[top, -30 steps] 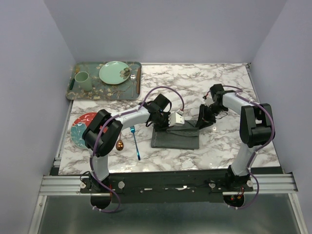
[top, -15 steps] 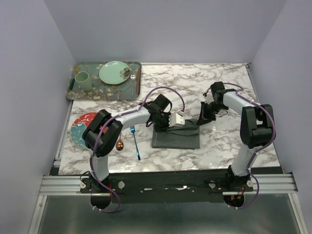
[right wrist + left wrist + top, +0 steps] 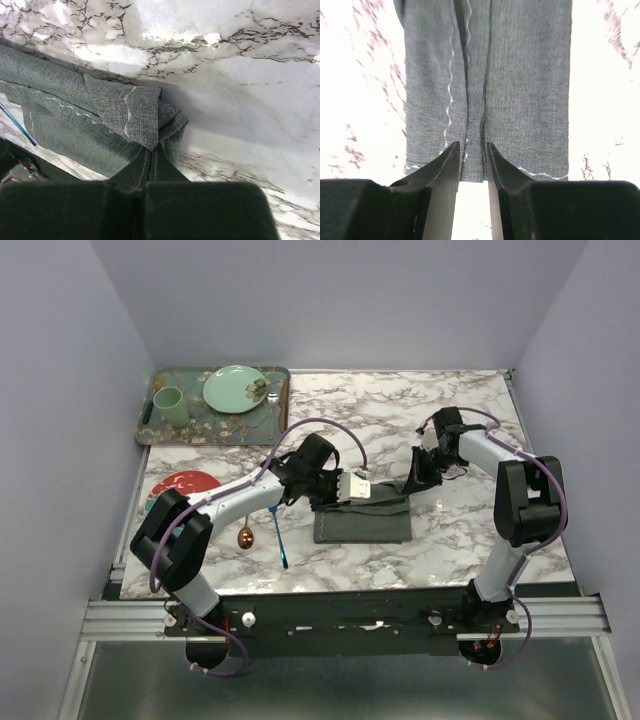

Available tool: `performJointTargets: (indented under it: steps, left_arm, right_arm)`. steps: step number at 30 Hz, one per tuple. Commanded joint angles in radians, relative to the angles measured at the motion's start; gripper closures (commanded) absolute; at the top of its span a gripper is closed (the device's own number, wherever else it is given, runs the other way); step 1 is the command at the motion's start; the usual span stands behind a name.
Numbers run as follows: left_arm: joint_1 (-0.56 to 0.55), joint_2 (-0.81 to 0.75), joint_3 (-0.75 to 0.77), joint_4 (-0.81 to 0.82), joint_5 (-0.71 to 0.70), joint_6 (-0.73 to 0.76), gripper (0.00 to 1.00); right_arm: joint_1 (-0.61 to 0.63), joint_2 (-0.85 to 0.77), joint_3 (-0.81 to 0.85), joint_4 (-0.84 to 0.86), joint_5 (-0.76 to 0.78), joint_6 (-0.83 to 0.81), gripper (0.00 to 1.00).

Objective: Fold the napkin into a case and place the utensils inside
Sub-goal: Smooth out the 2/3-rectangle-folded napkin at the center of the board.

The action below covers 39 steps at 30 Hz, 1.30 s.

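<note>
Top external view: on the marble table [image 3: 450, 540] the napkin [image 3: 362, 524] lies folded into a long grey band between the arms, likely so each can work one end. The right gripper [image 3: 151, 150] is clamped on its bunched corner. The left gripper [image 3: 472, 147] stands partly open astride the middle crease, holding nothing. The fork [image 3: 278, 535] and spoon [image 3: 245, 537] wait just left, not yet inside.

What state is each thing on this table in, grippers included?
napkin, folded into a long strip, one end pinched up
left gripper, jaws apart over the napkin's edge
right gripper, shut on the napkin
fork, lying flat outside the napkin
spoon, lying flat beside the fork
cup, upright on the tray
</note>
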Motion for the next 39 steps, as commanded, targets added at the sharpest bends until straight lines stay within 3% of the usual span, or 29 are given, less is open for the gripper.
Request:
performJointTargets:
  steps: [1, 8, 17, 31, 39]
  left_arm:
    - [-0.043, -0.051, -0.050, 0.022, 0.068, 0.023, 0.68]
    - [-0.120, 0.088, -0.003, -0.074, 0.030, 0.015, 0.82]
    - [-0.135, 0.182, 0.060, -0.205, -0.007, 0.061, 0.93]
    - [-0.134, 0.210, 0.083, -0.286, -0.010, 0.109, 0.95]
    - [-0.095, 0.202, 0.108, -0.255, 0.030, 0.037, 0.87]
  right_arm:
    - [-0.008, 0.001, -0.007, 0.038, 0.000, -0.016, 0.99]
    - [-0.008, -0.007, 0.001, 0.037, -0.006, -0.013, 1.00]
    - [-0.008, -0.001, 0.028, 0.023, 0.004, -0.016, 0.99]
    - [-0.008, 0.055, 0.128, 0.021, 0.012, -0.057, 1.00]
    - [-0.003, 0.029, 0.004, 0.026, 0.012, -0.080, 0.99]
